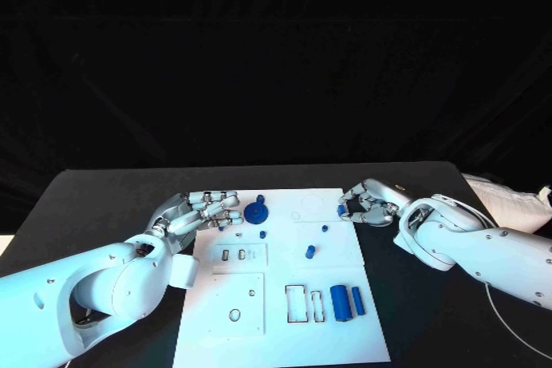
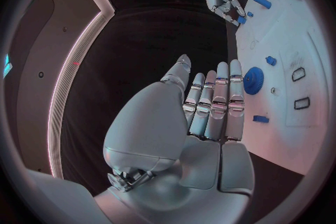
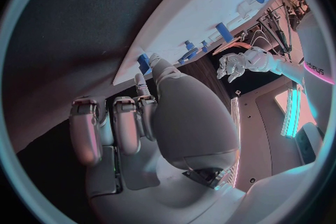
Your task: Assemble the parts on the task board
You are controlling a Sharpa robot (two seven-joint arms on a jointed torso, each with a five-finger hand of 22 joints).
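The white task board [image 1: 276, 320] lies in the middle of the black table. A blue gear [image 1: 255, 214] sits near the board's far left edge, also seen as the gear [image 2: 253, 79] in the left wrist view. My left hand [image 1: 198, 213] hovers just left of it, fingers straight and holding nothing [image 2: 210, 106]. My right hand [image 1: 368, 203] is at the board's far right edge and pinches a small blue part [image 1: 341, 211] at its fingertips; the same part [image 3: 143, 61] shows beside the thumb.
A blue cylinder [image 1: 341, 302] and a blue bar [image 1: 358, 301] lie at the board's near right. A small blue peg [image 1: 309, 251] stands mid-board, another small piece [image 1: 325, 228] beyond it. Rectangular slots [image 1: 296, 302] open beside the cylinder.
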